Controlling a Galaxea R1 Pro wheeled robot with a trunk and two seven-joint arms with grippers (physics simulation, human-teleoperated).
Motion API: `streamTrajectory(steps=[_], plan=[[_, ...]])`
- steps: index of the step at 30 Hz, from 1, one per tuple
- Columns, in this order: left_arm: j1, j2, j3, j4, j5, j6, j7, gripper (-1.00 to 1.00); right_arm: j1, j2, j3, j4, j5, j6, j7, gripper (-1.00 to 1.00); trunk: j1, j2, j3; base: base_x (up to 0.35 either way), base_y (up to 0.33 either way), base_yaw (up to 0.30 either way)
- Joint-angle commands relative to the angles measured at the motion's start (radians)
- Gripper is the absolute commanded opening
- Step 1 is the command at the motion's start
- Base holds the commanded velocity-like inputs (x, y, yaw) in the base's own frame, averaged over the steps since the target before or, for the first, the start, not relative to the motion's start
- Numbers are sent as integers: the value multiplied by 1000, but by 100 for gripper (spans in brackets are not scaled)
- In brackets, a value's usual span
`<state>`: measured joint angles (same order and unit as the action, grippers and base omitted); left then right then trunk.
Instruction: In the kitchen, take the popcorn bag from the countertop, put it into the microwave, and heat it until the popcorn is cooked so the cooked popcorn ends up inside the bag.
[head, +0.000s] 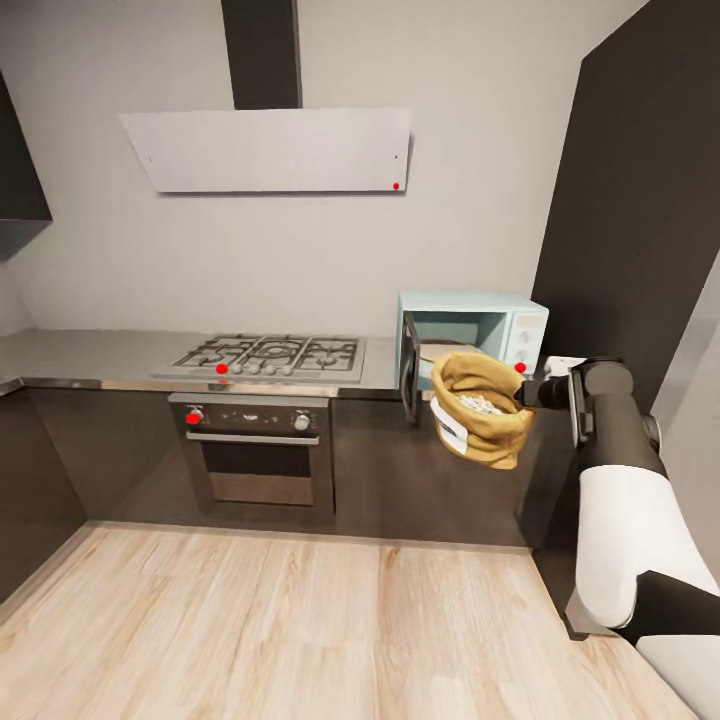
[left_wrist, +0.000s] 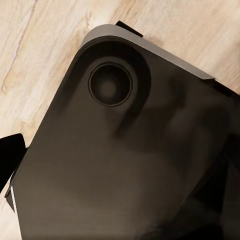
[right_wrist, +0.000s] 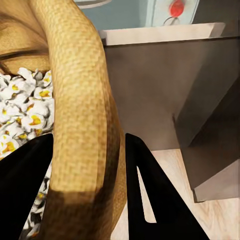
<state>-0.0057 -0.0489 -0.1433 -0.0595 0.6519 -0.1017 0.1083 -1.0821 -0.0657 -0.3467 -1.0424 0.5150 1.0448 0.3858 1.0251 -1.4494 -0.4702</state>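
Head view: right gripper (head: 527, 392) clamped on rolled rim of popcorn bag (head: 481, 408), bag hanging in the air in front of open microwave (head: 473, 340), off the countertop (head: 90, 356), tilted, white label facing down-left. Right wrist view: two dark fingers (right_wrist: 150, 192) pinching the rim of the bag (right_wrist: 82, 110), one inside, one outside; puffed white popcorn (right_wrist: 22, 112) inside. Left wrist view: dark rounded robot base (left_wrist: 125, 150) over wooden floor (left_wrist: 30, 45); left claw's state impossible to tell
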Motion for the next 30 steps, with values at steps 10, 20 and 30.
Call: streamTrajectory(steps=[10, 20, 30], plan=[[0, -2, -8, -2, 7, 0, 5, 100, -1, -12, -3, -1, 10, 2, 10, -100, 0, -1, -1, 53, 0, 0], [0, 0, -9, -2, 8, 2, 5, 100, -1, -19, -3, -4, 12, 2, 8, -100, 0, -1, -1, 315, -3, 0], [0, -1, -5, -3, 7, -5, 5, 100, -1, -38, -3, -5, 13, 2, 1, -100, 0, -1, -1, 245, -70, 0]])
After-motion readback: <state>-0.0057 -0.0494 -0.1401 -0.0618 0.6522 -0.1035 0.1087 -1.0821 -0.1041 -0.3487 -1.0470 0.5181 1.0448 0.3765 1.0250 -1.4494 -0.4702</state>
